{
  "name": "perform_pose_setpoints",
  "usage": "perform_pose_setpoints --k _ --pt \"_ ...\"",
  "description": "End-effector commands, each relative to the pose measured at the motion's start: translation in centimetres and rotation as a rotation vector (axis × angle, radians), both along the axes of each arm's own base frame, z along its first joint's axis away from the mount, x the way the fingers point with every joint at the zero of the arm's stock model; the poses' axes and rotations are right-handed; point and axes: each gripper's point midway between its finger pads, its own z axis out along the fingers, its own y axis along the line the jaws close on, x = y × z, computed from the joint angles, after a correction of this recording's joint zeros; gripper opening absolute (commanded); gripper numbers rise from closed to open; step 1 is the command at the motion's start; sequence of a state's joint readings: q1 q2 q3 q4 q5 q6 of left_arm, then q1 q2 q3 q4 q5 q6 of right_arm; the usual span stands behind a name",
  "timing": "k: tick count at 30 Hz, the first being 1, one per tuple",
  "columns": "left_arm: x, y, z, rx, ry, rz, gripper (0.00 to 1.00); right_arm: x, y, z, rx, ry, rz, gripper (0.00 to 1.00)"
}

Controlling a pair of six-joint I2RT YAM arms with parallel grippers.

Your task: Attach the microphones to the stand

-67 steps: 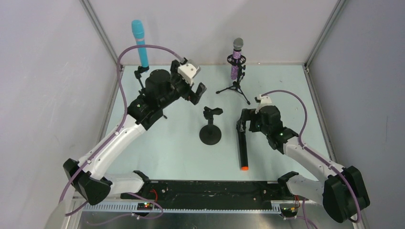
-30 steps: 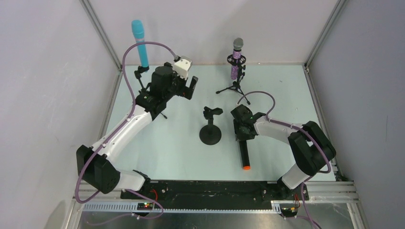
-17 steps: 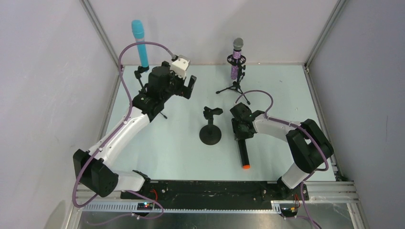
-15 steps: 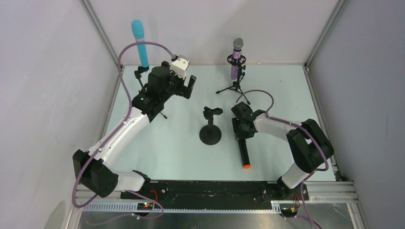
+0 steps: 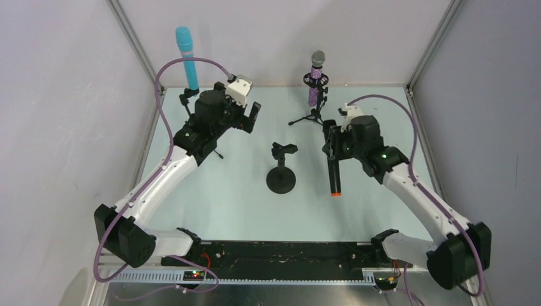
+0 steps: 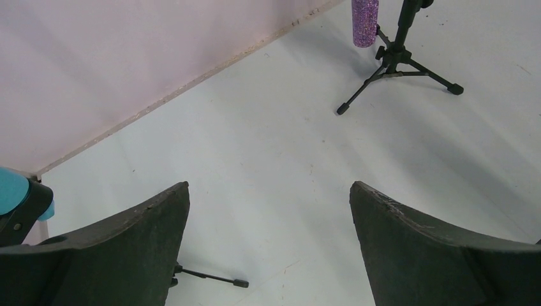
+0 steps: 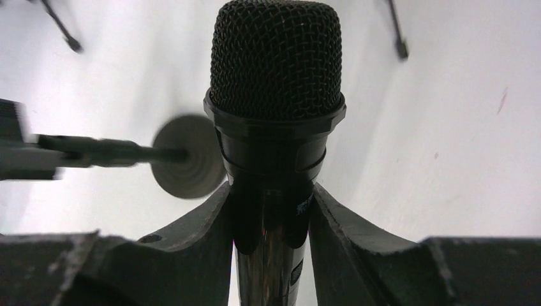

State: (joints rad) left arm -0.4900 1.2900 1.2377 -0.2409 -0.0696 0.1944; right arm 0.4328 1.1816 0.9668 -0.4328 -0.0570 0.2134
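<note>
Now my right gripper (image 5: 330, 148) has lifted the black microphone (image 5: 333, 172) off the table (image 5: 229, 204), where it lay flat a moment ago. My two fingers (image 7: 191, 236) squeeze it just under its mesh head. From above, its orange end (image 5: 335, 192) points toward my bases. My wrist camera sees only the head, neck and upper body. The rest of the body is cut off by the bottom of the view.

The round-base stand (image 5: 281, 173) is just beside the microphone, on its left, with nothing in its clip. In my right wrist view it is a blurry gray disc with a dark bar.

My left gripper (image 5: 251, 118) hangs wide open, holding nothing, near the back left corner. The light-blue microphone (image 5: 186, 56) stands up in its holder behind that arm, which hides most of the holder. My left wrist view shows only a blue corner at the edge. The purple microphone (image 5: 314, 81) sits in the tripod stand (image 5: 312, 118), and that wrist view cuts off its top.
</note>
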Motion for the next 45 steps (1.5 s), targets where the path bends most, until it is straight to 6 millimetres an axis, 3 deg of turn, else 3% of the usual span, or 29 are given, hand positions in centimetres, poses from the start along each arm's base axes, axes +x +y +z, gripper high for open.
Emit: perform_pose_setpoints --k 1,6,14,20,25,36,45 --pt "-0.4 0.0 2.6 -0.024 -0.082 -0.024 0.98 1.3 -0.3 8.5 0.052 -0.302 0.044 0.0" --pt "-0.4 0.3 2.8 -0.038 -0.096 -0.003 0.98 0.8 -0.9 12.5 0.056 -0.494 0.081 0.0" --pt "-1.0 0.3 4.2 -0.093 -0.189 -0.021 0.98 -0.2 0.5 13.8 0.184 -0.628 0.163 0.0" --pt "-2.6 -1.4 4.9 -0.105 -0.224 -0.164 0.98 -0.5 1.5 12.4 0.244 -0.596 0.225 0.0" --pt "-3.4 -2.1 5.1 -0.225 -0.153 -0.23 0.98 -0.3 2.4 10.6 0.252 -0.536 0.28 0.0" --pt "-3.9 -2.5 0.7 -0.462 0.186 -0.245 0.98 -0.5 2.8 9.6 0.246 -0.508 0.321 0.0" --pt "-4.7 -2.3 -2.0 -0.367 0.185 -0.299 0.98 -0.7 3.0 8.8 0.288 -0.501 0.32 0.0"
